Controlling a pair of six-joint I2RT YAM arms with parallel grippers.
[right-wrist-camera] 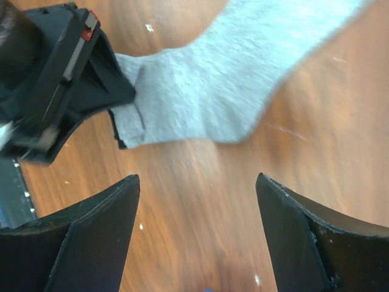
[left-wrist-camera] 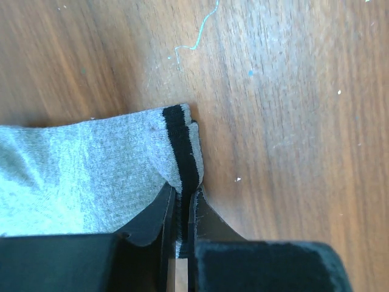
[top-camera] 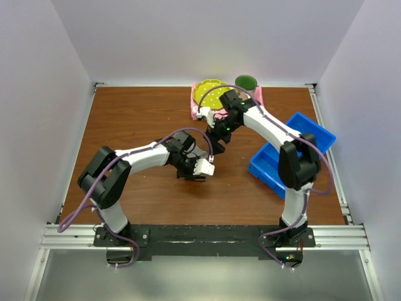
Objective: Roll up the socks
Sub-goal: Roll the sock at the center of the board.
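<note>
Up close from the left wrist camera: a tight pinch by the left gripper (left-wrist-camera: 181, 213) on the socks (left-wrist-camera: 91, 164), right at the cuff edge, with only a thin sliver of fabric between the two black jaws. Otherwise resting on the wooden table (left-wrist-camera: 292, 121), grey knit spreading toward the left of that view, one dark stripe (left-wrist-camera: 182, 146) running along the cuff and down into the pinch. Also a loose pale-blue thread (left-wrist-camera: 197, 33) on the wood beyond the cuff, apart from it.

From the right wrist camera: spread wide and holding nothing, the right gripper (right-wrist-camera: 197, 234), poised over bare wood just beside the grey fabric. Out of frame in the left wrist view but plain here: the bend and the longer grey length running up and to the right, plus the left gripper's black housing at the cuff end.

From overhead: hardly any fabric to make out, hidden beneath the two wrists meeting near the table's middle. Only there, the surroundings: a pink cloth (top-camera: 195, 103) at the far edge under a yellow-green plate (top-camera: 208, 93), a green cup (top-camera: 245, 81) just beside, a blue bin (top-camera: 312, 127) on the right.
</note>
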